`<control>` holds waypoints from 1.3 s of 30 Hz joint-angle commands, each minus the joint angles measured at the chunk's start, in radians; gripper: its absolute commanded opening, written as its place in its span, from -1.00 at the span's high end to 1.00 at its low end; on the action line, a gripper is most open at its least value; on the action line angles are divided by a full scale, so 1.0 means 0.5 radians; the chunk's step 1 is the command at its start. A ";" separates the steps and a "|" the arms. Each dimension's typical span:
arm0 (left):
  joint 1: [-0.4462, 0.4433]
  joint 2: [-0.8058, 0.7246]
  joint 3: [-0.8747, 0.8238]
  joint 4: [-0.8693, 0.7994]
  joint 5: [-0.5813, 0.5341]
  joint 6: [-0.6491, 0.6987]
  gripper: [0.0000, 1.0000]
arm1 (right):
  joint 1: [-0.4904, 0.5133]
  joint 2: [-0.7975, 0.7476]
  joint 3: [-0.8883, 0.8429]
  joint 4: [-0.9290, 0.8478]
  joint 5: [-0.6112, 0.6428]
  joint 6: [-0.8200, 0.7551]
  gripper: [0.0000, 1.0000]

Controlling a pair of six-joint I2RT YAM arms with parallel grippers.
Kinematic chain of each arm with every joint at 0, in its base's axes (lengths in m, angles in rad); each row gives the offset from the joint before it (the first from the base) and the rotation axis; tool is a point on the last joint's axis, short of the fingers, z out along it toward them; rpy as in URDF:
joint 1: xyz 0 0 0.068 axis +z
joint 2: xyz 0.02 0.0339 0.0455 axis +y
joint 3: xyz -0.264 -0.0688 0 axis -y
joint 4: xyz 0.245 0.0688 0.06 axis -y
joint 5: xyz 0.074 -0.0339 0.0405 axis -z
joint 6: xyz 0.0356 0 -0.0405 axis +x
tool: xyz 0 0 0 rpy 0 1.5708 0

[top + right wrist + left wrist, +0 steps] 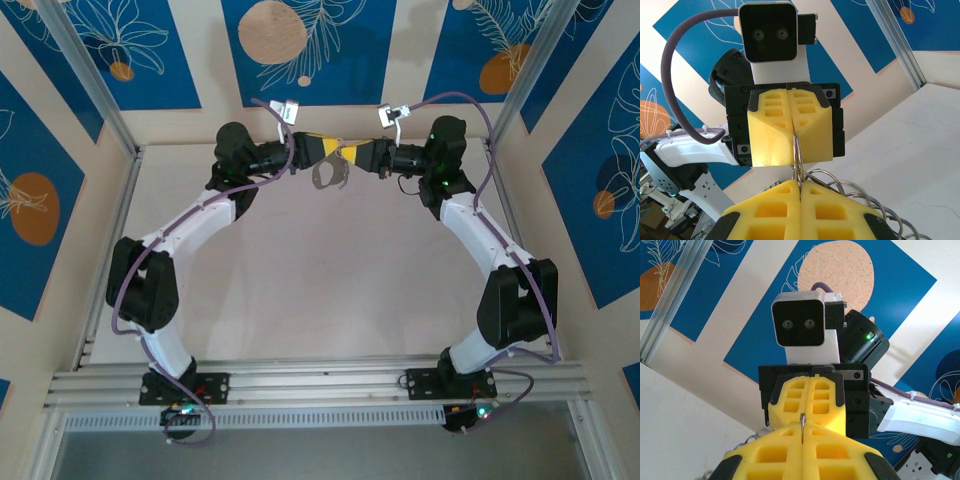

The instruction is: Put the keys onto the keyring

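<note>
My left pincer (791,147) and right pincer (800,192), both closed, meet above the pale table's (300,290) far end, pinching the grey metal D-shaped loop (332,176) between them. Seemingly mid-threading; I cannot tell where the lilac-headed key sits, so confirming that comes next.

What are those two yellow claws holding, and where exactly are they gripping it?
Both the left gripper and right gripper pinch the keyring by its top edge; it hangs below them.

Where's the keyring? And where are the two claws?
keyring (322,178): top view, the grey loop's left side.
left claw (792,132): right wrist view, seam between its yellow fingers.
right claw (810,400): left wrist view, seam between its yellow fingers.
</note>
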 commanded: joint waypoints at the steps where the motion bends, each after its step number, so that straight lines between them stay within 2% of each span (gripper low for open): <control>1: -0.017 -0.048 0.004 0.145 -0.022 -0.027 1.00 | 0.007 -0.028 -0.052 -0.007 0.020 -0.009 1.00; 11: -0.019 -0.060 -0.019 0.203 -0.059 -0.064 1.00 | 0.116 0.064 0.011 -0.012 0.014 -0.012 1.00; 24: -0.021 -0.107 -0.112 0.270 -0.146 -0.088 1.00 | 0.100 0.031 -0.058 0.070 0.123 0.051 1.00; 29: -0.045 -0.113 -0.153 0.312 -0.186 -0.110 1.00 | 0.164 0.072 -0.021 0.112 0.136 0.084 1.00; 33: -0.060 -0.107 -0.163 0.321 -0.199 -0.116 1.00 | 0.244 0.113 0.044 -0.023 0.124 -0.012 1.00; 37: -0.069 -0.107 -0.168 0.329 -0.204 -0.122 1.00 | 0.229 0.103 0.027 -0.077 0.149 -0.035 1.00; 39: -0.070 -0.108 -0.170 0.335 -0.212 -0.123 1.00 | 0.205 0.087 0.008 -0.079 0.155 -0.025 0.92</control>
